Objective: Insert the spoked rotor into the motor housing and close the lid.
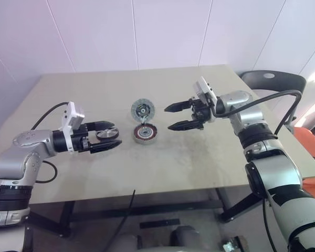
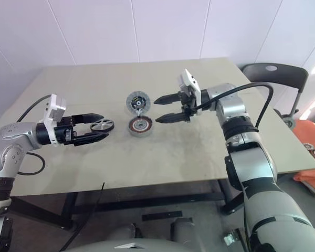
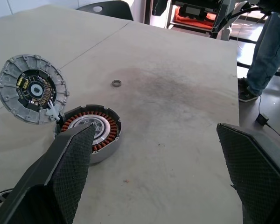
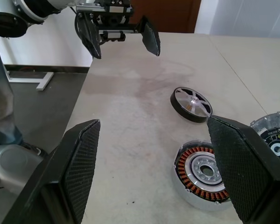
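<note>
**Head views: both grippers spread wide over the table, rotor lying loose**

Left eye view shows the motor housing (image 1: 145,133) sitting near the middle of the table (image 1: 210,157), its ring of copper-brown windings facing up around a pale centre with a hole. The lid (image 1: 143,110) stands tilted up just beyond it, toward the far edge, touching or nearly touching the housing's rim; the left wrist view shows its inner side with a dark circuit board. The spoked rotor (image 1: 108,135) rests flat on the table toward the left edge from the housing, apart from it.

The left gripper (image 1: 108,137) is above the rotor with its two black fingers parted wide, grasping nothing; the right wrist view shows the rotor on the tabletop, well clear of those fingers. The right gripper (image 1: 178,116) hangs on the other side of the housing, pointing toward it, its fingers likewise spread and holding nothing. A small metal ring (image 3: 116,83) lies alone on the table to the right of the housing.
</note>
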